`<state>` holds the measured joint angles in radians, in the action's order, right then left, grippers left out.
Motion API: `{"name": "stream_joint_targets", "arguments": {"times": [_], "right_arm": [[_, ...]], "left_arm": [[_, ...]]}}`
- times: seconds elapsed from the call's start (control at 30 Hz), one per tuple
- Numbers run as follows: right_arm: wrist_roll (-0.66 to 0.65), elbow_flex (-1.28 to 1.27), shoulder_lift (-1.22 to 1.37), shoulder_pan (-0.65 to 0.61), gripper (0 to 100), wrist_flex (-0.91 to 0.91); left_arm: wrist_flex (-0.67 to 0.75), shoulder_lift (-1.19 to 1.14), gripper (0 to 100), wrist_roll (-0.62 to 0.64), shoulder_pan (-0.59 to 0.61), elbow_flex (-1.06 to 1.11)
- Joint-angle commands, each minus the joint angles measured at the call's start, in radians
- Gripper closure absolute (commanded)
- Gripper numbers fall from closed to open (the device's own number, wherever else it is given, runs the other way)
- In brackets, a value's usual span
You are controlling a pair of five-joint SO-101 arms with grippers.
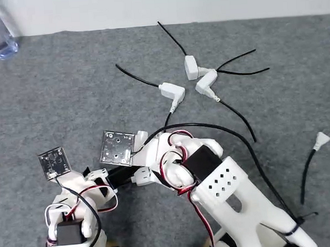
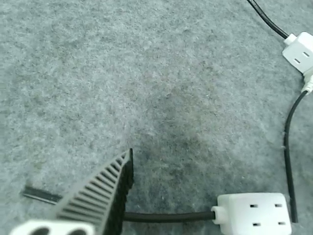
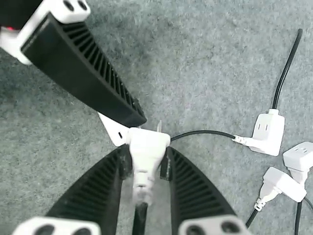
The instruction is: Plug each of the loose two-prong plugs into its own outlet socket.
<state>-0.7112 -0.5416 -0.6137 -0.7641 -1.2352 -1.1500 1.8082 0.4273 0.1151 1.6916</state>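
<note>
Right pincer [image 3: 145, 152] clenched on plug [image 3: 146, 139], prongs leading; socket [image 3: 113, 130] lies below plug head, slightly off its long axis, low centre-left overhead.

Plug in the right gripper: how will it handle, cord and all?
The plug looks rigid and probably light. The right gripper pinches its smooth sides, so it may twist. Its thin cord likely flops and drags.
</note>
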Motion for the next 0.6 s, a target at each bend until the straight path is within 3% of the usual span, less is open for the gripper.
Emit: {"name": "stream_joint_targets", "arguments": {"times": [0.0,0.57], "right_arm": [[0.011,0.083,-0.036,-0.021,99.0,-0.004],[0.037,0.121,-0.038,0.018,99.0,-0.001]], "left_arm": [[-0.008,0.005,35,-0.002,-0.006,-0.008],[-0.008,0.005,35,-0.002,-0.006,-0.008]]}}
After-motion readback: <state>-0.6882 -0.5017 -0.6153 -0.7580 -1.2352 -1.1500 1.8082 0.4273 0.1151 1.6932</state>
